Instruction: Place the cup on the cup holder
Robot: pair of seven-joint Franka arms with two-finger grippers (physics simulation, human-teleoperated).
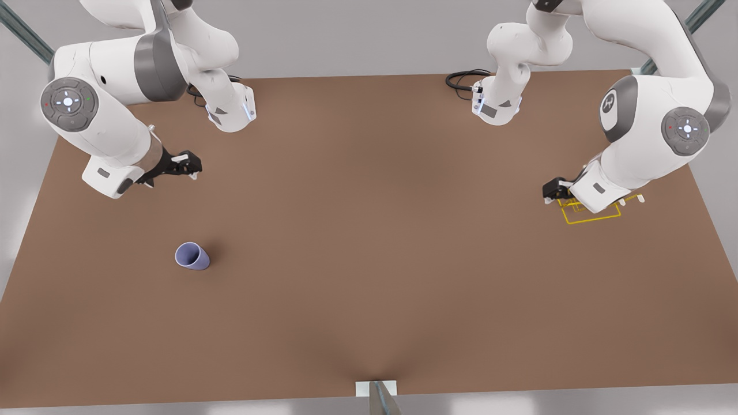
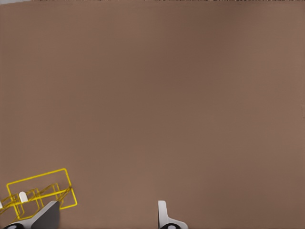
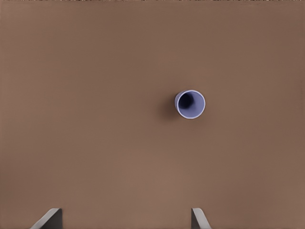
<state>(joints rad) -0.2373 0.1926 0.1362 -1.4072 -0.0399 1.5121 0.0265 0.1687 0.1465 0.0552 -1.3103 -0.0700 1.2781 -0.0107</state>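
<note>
Cup (image 1: 192, 256) upright on the bare brown table (image 1: 369, 242), both claws spread and empty.

I see a smooth, plain lavender-blue cup (image 3: 190, 104), tapered and widest at its open rim, standing well apart from my right gripper (image 1: 187, 167), with flat matte tabletop all around it. My left gripper (image 1: 554, 190), fingers (image 2: 163, 214) parted and holding nothing, hangs just over the cup holder (image 2: 40, 193), a thin yellow wire rack with a rectangular base frame (image 1: 591, 213) and white-capped prongs. Wide open table lies between the two.
</note>
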